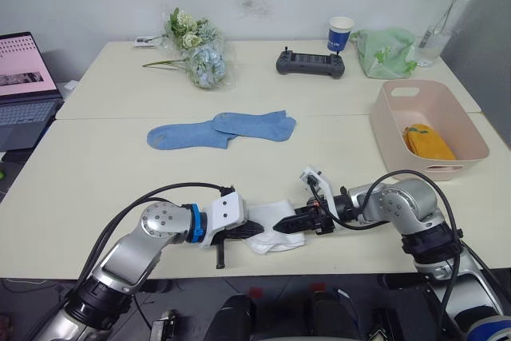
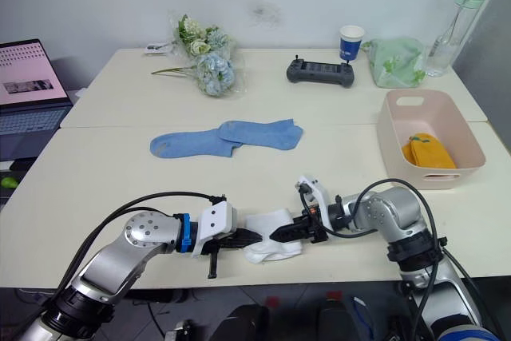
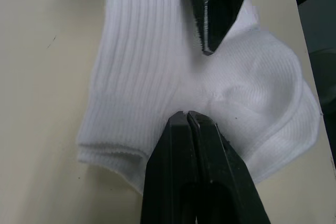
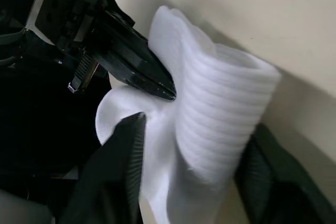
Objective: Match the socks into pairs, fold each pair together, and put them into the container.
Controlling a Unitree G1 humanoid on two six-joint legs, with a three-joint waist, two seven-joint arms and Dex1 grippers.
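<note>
At the table's near edge our left gripper (image 3: 190, 115) is pinched shut on the white socks (image 1: 271, 227) — our right gripper (image 4: 199, 129) grasps the same bundle from the other side. Farther back, two light blue socks (image 1: 219, 130) lie overlapping mid-table. To the right, the pink container (image 1: 399, 124) holds the yellow socks (image 1: 429, 142).

socks by jaws (image 1: 275, 227): white, ribbed
socks mid-tabletop (image 1: 222, 131): light blue, plain
socks in tub (image 1: 428, 141): mustard yellow
tub (image 1: 399, 137): pale pink
tabletop (image 1: 96, 173): cream
cup (image 1: 340, 34): blue and white
bag (image 1: 383, 52): pale green
</note>
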